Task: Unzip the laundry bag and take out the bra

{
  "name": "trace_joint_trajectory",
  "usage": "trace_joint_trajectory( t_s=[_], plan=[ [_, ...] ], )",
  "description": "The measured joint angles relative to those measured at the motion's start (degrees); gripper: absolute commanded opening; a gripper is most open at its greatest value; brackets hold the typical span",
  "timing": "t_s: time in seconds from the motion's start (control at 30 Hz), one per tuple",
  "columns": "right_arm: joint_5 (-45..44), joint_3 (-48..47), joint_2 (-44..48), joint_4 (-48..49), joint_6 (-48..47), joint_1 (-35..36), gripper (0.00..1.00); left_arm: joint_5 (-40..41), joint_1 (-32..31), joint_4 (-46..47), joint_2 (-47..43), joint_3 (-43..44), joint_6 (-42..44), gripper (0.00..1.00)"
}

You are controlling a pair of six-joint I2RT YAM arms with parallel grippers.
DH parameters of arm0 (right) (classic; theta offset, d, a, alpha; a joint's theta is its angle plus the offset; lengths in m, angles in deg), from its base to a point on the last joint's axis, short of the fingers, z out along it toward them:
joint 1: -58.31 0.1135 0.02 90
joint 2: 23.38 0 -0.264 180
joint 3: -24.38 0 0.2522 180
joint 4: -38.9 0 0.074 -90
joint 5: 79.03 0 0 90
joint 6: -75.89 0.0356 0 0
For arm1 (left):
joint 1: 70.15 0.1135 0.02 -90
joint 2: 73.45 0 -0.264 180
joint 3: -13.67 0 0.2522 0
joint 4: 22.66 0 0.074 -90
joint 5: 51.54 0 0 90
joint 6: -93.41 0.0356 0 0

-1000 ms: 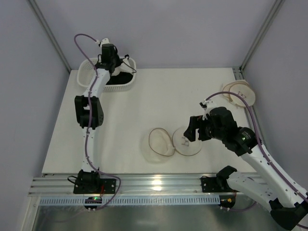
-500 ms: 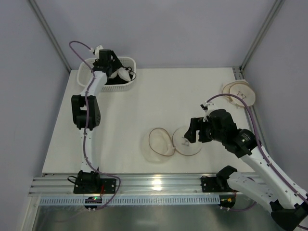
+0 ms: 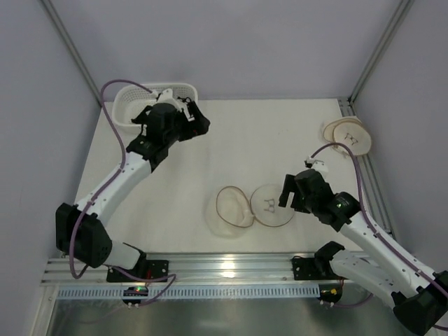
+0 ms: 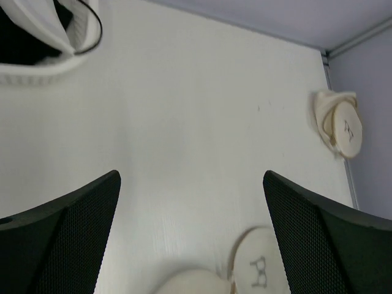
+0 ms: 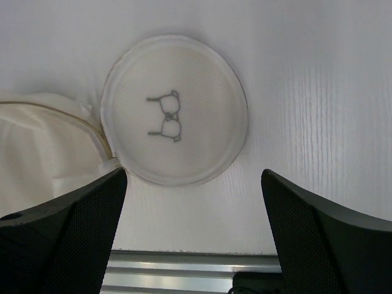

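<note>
The laundry bag lies unzipped near the table's front. Its mesh body (image 3: 231,208) gapes beside its flipped-out round lid (image 3: 271,204), which bears a small dark mark (image 5: 165,116). The bra (image 4: 52,24), white with a thin dark strap, lies in the white basket (image 4: 30,72) on black cloth; in the top view the left arm hides it. My left gripper (image 3: 198,119) hangs open and empty above the table just right of the basket (image 3: 136,98). My right gripper (image 3: 285,194) stands open and empty just right of the lid, touching nothing. From the wrist views, the left gripper (image 4: 191,236) and right gripper (image 5: 193,229) hold nothing.
A second round mesh pouch (image 3: 348,135) lies at the back right corner, also in the left wrist view (image 4: 343,125). The metal rail (image 3: 224,269) runs along the table's near edge. Frame posts stand at both back corners.
My left gripper opened over the basket, left the bra there, then swung out right toward the table. My right gripper came down lower over the table and widened.
</note>
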Motion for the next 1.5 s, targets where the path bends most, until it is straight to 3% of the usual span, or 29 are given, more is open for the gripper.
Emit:
trace_joint_trajectory(
  t_s=[0.17,0.4,0.73,0.9,1.0,1.13,1.33,1.5],
  plan=[
    [-1.86,8.17,-1.70,1.88,6.21,-0.61,0.89,-2.12,-6.86,0.87,-9.86,-14.56,-1.99,0.99],
    [-3.89,13.27,-2.29,4.28,13.53,-2.08,0.63,-3.43,-15.23,-0.74,-18.03,-23.71,-3.65,0.99],
    [-2.36,13.75,-14.56,12.02,15.78,-2.69,0.52,-3.56,-15.87,-3.67,-34.49,-29.92,-6.62,0.99],
    [-2.19,13.75,-15.56,13.60,16.74,-2.82,0.48,-3.56,-15.87,-6.64,-39.17,-29.92,-7.23,0.99],
    [-2.21,13.77,-16.41,14.60,17.51,-2.82,0.35,-3.56,-15.87,-8.11,-40.52,-30.05,-7.43,0.99],
    [-2.14,14.91,-18.23,16.35,18.45,-2.82,0.38,-3.54,-15.87,-9.92,-42.42,-30.93,-8.35,0.99],
    [-2.05,15.15,-18.18,18.86,19.71,-2.82,0.65,-3.50,-15.87,-12.50,-45.66,-31.06,-8.85,1.00],
    [-2.12,16.09,-15.39,18.40,19.85,-2.82,0.67,-3.50,-15.87,-13.29,-46.60,-31.06,-8.90,0.99]
  ],
)
